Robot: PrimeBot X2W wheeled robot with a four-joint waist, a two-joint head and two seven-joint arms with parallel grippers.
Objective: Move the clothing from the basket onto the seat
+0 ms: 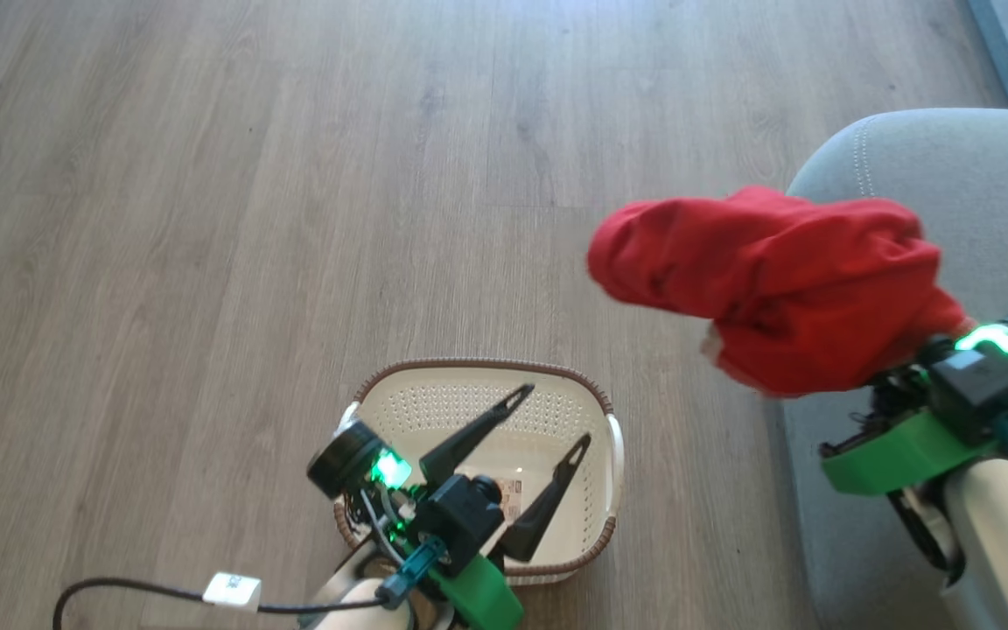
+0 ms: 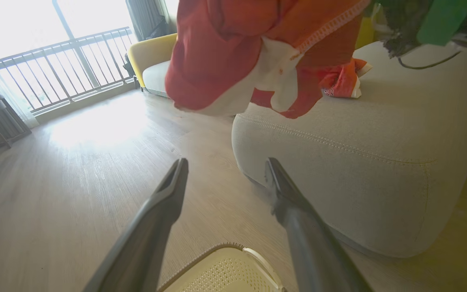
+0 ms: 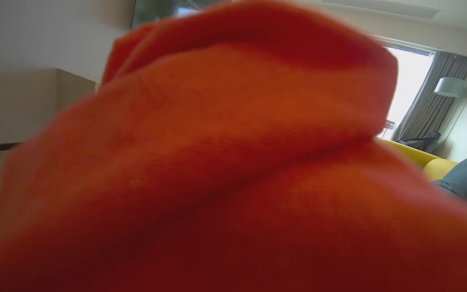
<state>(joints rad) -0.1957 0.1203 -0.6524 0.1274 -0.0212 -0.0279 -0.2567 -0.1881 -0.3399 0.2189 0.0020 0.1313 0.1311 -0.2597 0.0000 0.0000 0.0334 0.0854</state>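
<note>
Above the basket point(image 1: 486, 363) with its bottom sticker point(image 1: 514, 494), left tool point(image 1: 556, 415) spread, right tool point(image 1: 937, 354) pinching clothing point(image 1: 775, 280) by seat point(image 1: 959, 166)

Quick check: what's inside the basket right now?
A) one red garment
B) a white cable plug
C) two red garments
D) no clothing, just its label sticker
D: in the head view the basket holds only its sticker, beneath the open left gripper; the red garment is held aloft.
</note>
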